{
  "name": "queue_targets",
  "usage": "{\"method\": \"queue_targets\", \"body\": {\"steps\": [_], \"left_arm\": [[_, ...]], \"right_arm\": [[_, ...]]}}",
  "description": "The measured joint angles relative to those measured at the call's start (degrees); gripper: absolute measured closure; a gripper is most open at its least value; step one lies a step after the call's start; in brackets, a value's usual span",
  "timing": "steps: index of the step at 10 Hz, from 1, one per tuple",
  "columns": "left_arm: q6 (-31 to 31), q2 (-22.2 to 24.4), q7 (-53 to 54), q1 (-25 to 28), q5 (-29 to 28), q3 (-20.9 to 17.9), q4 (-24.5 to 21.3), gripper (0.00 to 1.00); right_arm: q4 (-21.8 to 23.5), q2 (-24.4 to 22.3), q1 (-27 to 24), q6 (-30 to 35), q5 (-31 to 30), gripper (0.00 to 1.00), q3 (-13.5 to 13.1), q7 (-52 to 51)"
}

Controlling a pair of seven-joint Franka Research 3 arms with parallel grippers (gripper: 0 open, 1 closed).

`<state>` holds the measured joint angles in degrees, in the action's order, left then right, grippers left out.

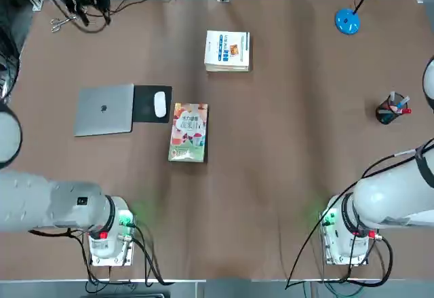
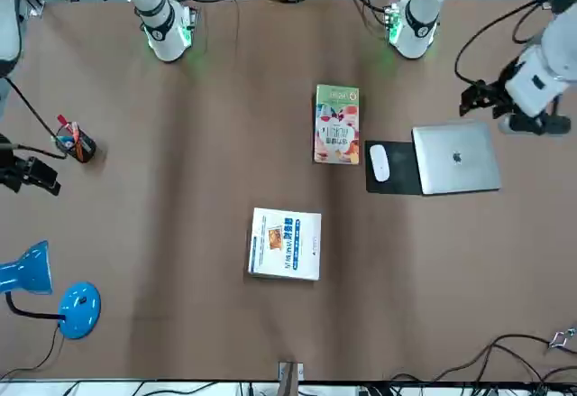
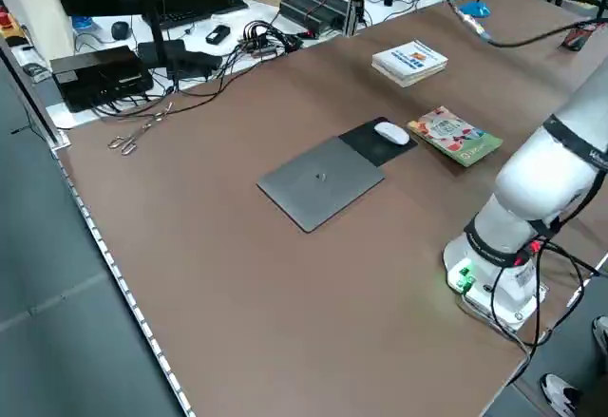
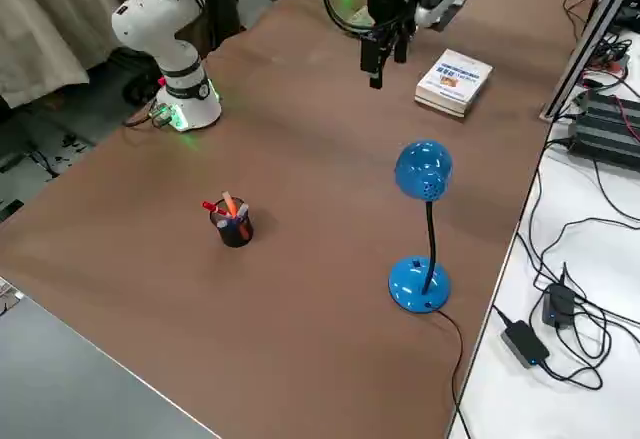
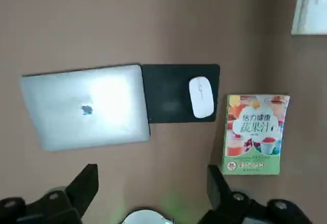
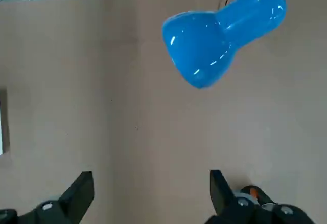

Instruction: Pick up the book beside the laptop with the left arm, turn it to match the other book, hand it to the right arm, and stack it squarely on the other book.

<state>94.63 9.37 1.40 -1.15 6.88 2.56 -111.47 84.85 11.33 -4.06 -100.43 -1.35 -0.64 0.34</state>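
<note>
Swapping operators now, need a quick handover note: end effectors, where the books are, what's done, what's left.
Left end effector: open, empty, raised above the table near the laptop.
Right end effector: open, empty, up near the blue lamp on its own side.
Colourful book: flat on the table beside the mouse pad, untouched.
White striped book: flat, farther from the arm bases, nothing on it. Its long side runs across the colourful book's.
Done: nothing.
Left: left arm picks and turns the colourful book, hands it to the right arm, which stacks it squarely on the white one.
</note>
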Motion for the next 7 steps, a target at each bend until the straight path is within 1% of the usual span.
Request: {"method": "queue_targets", "body": {"steps": [1,2,3,4,5,7], "left_arm": [[3.5,4.0,2.3,-0.4,3.0,-0.3,-7.9,0.06],[6.3,7.8,5.7,-0.4,7.7,-0.8,-16.3,0.05],[8.2,10.5,10.2,0.6,12.6,-1.4,-23.9,0.05],[9.4,11.7,15.5,2.2,16.3,-1.8,-29.8,0.05],[10.6,12.0,20.2,3.6,19.5,-2.0,-34.6,0.05],[15.1,12.0,26.0,4.5,26.8,-2.0,-41.3,0.07]], "right_arm": [[1.7,0.0,0.0,-0.4,0.0,0.00,0.0,0.0],[3.9,0.0,0.0,-1.4,0.0,0.01,0.0,0.0],[6.0,-0.1,0.0,-2.8,0.0,0.01,0.0,0.0],[8.3,-0.5,0.0,-4.7,0.0,0.01,0.0,0.0],[11.1,-1.0,0.0,-7.5,0.0,0.01,0.0,0.0],[15.7,-1.3,0.0,-13.0,0.1,0.01,0.1,0.0]]}}
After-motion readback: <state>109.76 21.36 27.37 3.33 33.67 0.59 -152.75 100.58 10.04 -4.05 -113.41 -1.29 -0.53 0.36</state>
